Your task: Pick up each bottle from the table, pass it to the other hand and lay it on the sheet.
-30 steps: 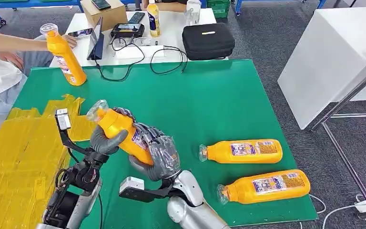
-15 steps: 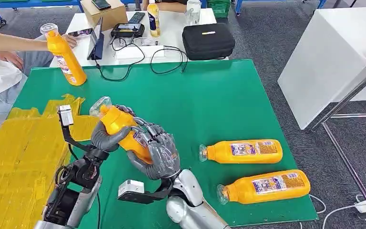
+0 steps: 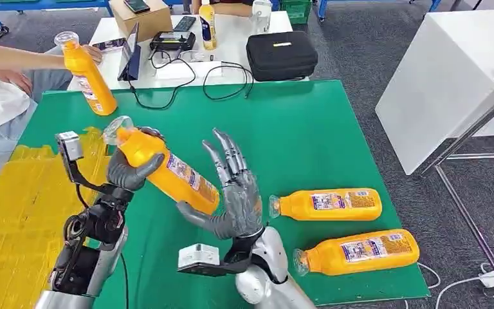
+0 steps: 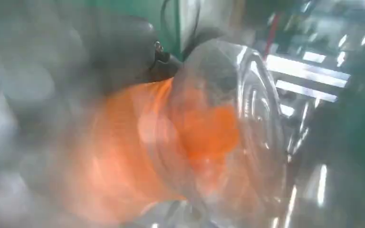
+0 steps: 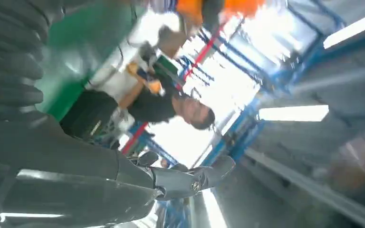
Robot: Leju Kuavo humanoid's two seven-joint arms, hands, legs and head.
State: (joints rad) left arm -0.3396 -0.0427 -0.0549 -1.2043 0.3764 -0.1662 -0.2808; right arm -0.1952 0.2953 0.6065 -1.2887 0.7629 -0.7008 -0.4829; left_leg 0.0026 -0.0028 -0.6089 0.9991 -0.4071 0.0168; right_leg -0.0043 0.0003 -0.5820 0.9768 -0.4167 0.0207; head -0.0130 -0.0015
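The left hand [image 3: 128, 172] grips the orange plastic bottle [image 3: 167, 174] near its neck, above the green table [image 3: 283, 141]; the right hand [image 3: 231, 199] is spread beside it. Held so high, the bottle could tip and slip before reaching the yellow sheet [image 3: 19, 212].

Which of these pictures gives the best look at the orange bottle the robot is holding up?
The head view: the held bottle shows whole, tilted, gripped near its neck by the left robot hand. The left wrist view shows it close but as an orange blur behind its clear cap. The right wrist view looks up toward the ceiling lights.
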